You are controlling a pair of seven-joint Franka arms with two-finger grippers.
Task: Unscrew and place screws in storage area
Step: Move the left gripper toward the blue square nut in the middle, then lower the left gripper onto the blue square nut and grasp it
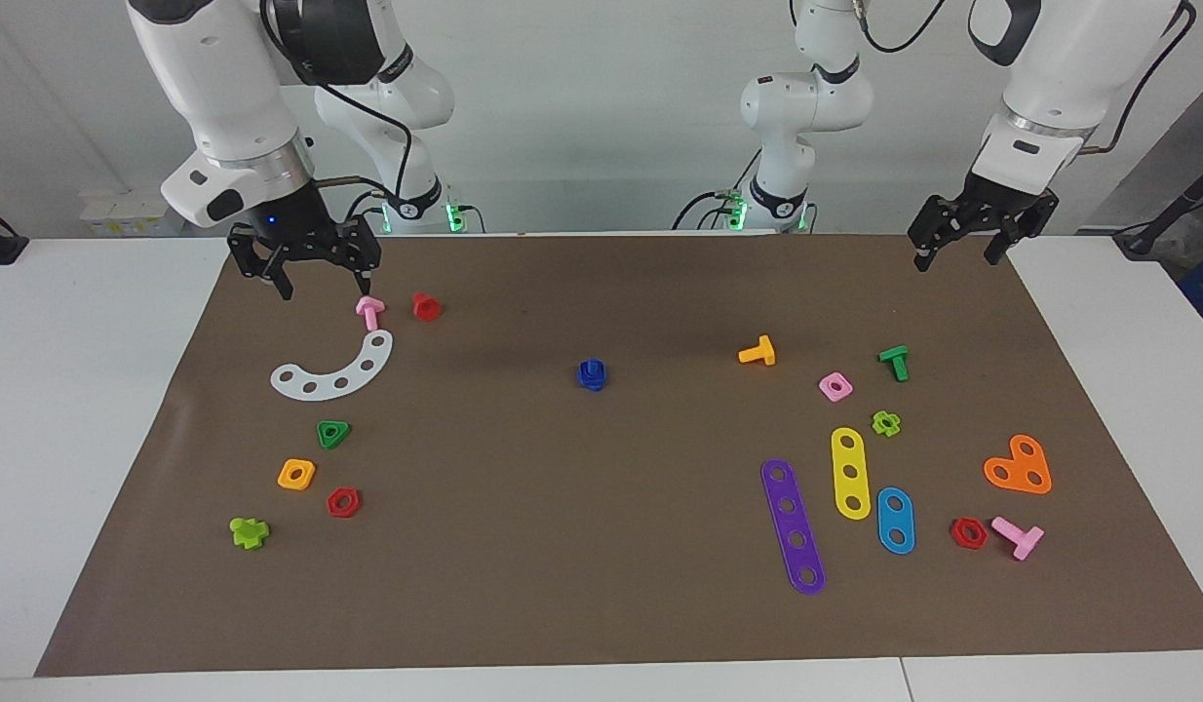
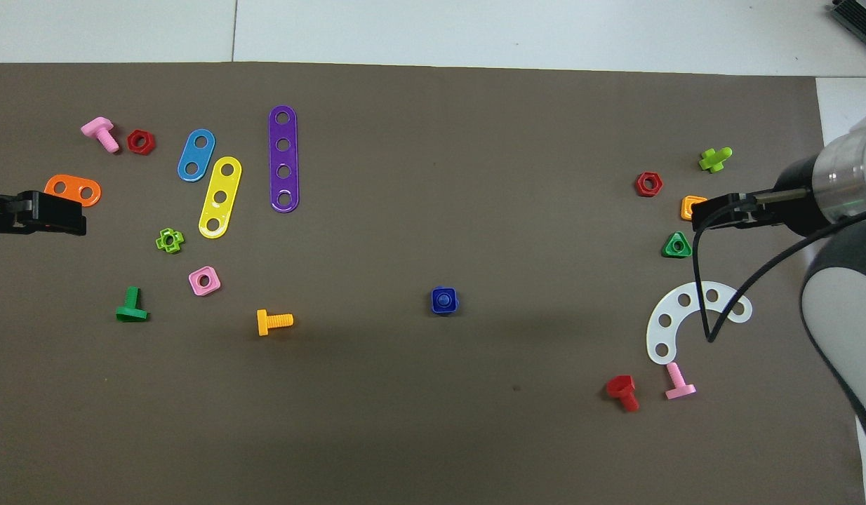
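Note:
The dark-blue screw (image 1: 592,374) stands in the middle of the brown mat, seated in a blue square nut; in the overhead view the screw (image 2: 443,300) shows as a round piece in the square. The storage area (image 1: 314,468) is the mat patch among the green triangular nut (image 1: 333,434), orange square nut (image 1: 296,474) and red hexagonal nut (image 1: 343,502), toward the right arm's end. My right gripper (image 1: 326,288) is open and empty, raised above the storage area. My left gripper (image 1: 957,260) is open and empty, raised over the mat at the left arm's end.
A white curved strip (image 1: 338,372) and a red bolt (image 1: 426,306) lie near the right gripper. An orange bolt (image 1: 757,352), a green bolt (image 1: 895,362), a pink nut (image 1: 835,386) and the purple (image 1: 795,526), yellow (image 1: 850,473) and blue (image 1: 895,520) strips lie toward the left arm's end.

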